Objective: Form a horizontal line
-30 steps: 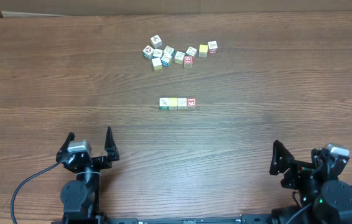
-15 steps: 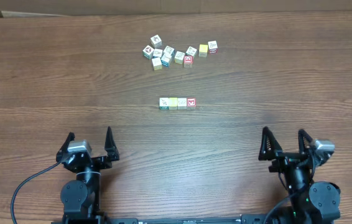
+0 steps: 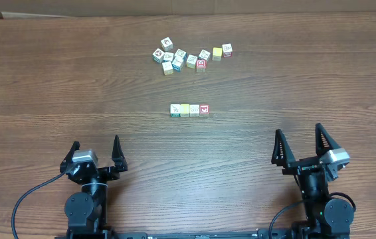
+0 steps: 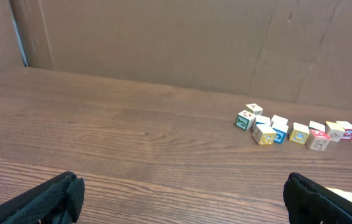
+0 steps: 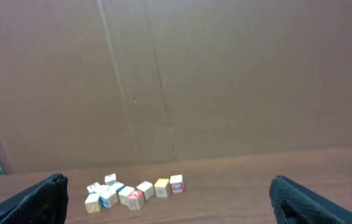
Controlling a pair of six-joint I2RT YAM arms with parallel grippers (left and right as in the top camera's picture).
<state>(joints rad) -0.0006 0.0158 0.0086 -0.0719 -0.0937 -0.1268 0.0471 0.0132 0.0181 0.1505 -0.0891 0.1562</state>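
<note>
Overhead view first: brown wood-grain table (image 3: pixel 42 79) across the whole frame, with a plain cardboard wall (image 4: pixel 163 37) rising behind its far edge in both wrist views. Two arms at the near edge, well apart from each other and from every cube. At lower left, the left gripper (image 3: pixel 95 142), jaws spread wide, nothing between them, bare wood under the tips; a black cable (image 3: pixel 23 199) looping off its base toward the near edge. At lower right, the right gripper (image 3: pixel 299 131), likewise splayed wide and empty, tips pointing toward the far side. At the far middle of the table, a loose cluster (image 3: pixel 180 55) of small picture cubes, irregular, some touching, some turned off square, stretched a little left to right. At mid-table, the horizontal line (image 3: pixel 190 110), between cluster and grippers: a short straight row running left to right, cubes edge to edge. At its left end the white-green cube (image 3: pixel 175 110), touching it the yellow cube (image 3: pixel 185 109), then a pale one, and closing the right end the red-faced cube (image 3: pixel 204 109). From the left wrist, only a sliver of that row showing beside the right-hand finger. Pictures on the cube faces too small to read.
</note>
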